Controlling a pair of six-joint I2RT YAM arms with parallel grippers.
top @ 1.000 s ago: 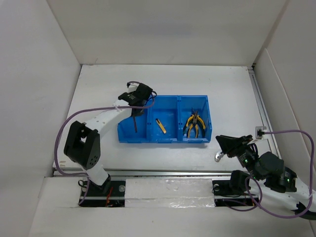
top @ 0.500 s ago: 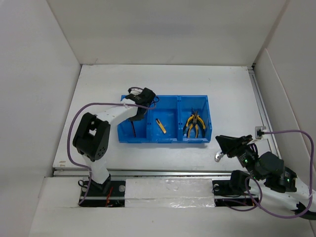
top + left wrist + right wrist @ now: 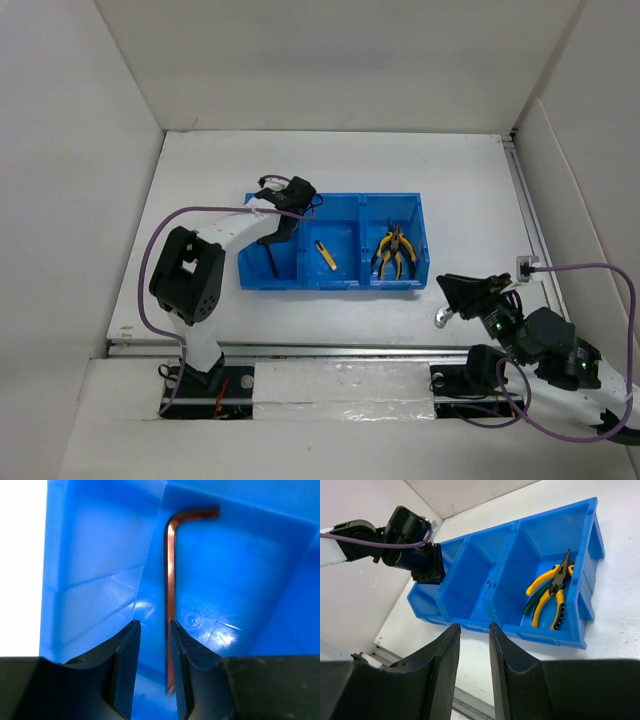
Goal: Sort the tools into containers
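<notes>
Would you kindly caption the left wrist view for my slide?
Left gripper open, hex key between its jaws, inside a blue tray compartment.

Left white arm point(image 3: 225, 232): extended far, its black two-finger left gripper point(image 3: 152, 630) pointing down, jaws narrowly parted.
Right white arm point(image 3: 545, 335): folded near right, its black two-finger right gripper point(image 3: 474, 630) with jaws narrowly parted.

No text can be read; the round mark point(image 3: 192, 620) moulded in the blue tray point(image 3: 90, 580) is perhaps a stamp.

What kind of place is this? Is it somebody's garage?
Probably not a garage; it looks like a robot test booth. White panels box in a white table, a left arm and right arm stand at its near edge, and a blue tray holds pliers.
</notes>
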